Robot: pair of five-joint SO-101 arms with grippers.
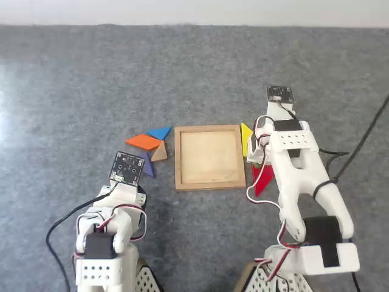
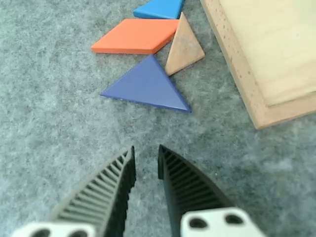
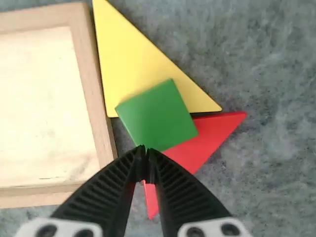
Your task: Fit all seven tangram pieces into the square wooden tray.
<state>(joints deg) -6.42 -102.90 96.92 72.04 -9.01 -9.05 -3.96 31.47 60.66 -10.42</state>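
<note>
The square wooden tray (image 1: 206, 182) lies empty between the arms. To its left lie an orange parallelogram (image 2: 133, 35), a blue triangle (image 2: 160, 8), a wood-coloured triangle (image 2: 183, 47) and a purple triangle (image 2: 145, 86). My left gripper (image 2: 146, 160) hovers just short of the purple triangle, its fingers a narrow gap apart and holding nothing. Right of the tray a green square (image 3: 155, 116) rests on top of a yellow triangle (image 3: 133, 64) and a red triangle (image 3: 205, 138). My right gripper (image 3: 144, 150) is shut, its tips at the green square's near corner.
Grey carpet-like cloth (image 1: 73, 91) covers the table, with wide free room behind and to both sides of the tray. The right arm (image 1: 292, 146) stands over the pieces beside the tray's right rim (image 3: 96, 108). Cables hang near both arm bases.
</note>
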